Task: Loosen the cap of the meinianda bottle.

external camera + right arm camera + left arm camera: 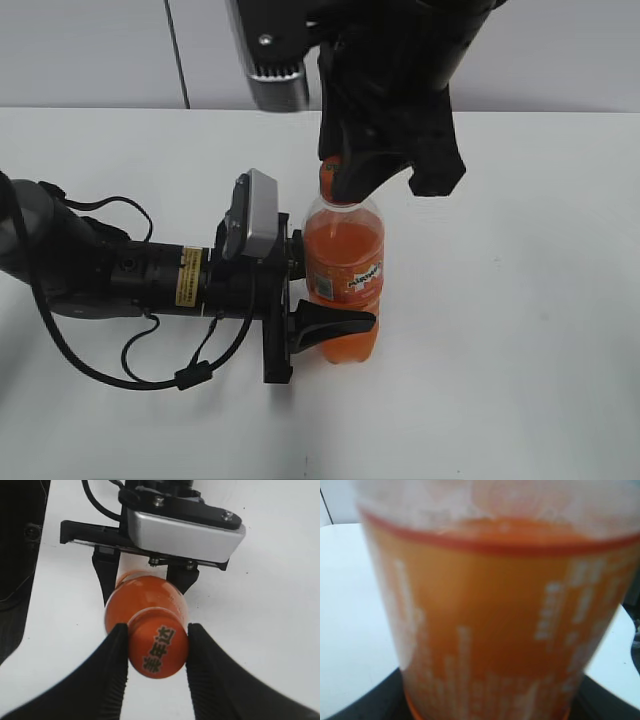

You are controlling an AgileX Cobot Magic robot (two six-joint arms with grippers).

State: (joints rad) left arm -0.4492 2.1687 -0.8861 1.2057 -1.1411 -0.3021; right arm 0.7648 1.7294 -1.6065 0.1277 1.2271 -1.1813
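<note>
The meinianda bottle [344, 270] stands upright on the white table, clear plastic with orange liquid and an orange label. My left gripper [325, 300] comes in from the left and is shut on its lower body. The bottle [495, 620] fills the left wrist view, blurred; only dark edges of the jaws show at the bottom corners. My right gripper [345, 185] hangs above the bottle, its two black fingers pressed on both sides of the orange cap [158, 649], which has dark print on top. In the right wrist view the gripper [156, 647] is shut on the cap.
The white table [520, 330] spreads around the bottle. The left arm with its cables [110, 275] lies across the table's left side. The left wrist camera housing [182, 530] shows beyond the bottle in the right wrist view. A grey wall runs behind.
</note>
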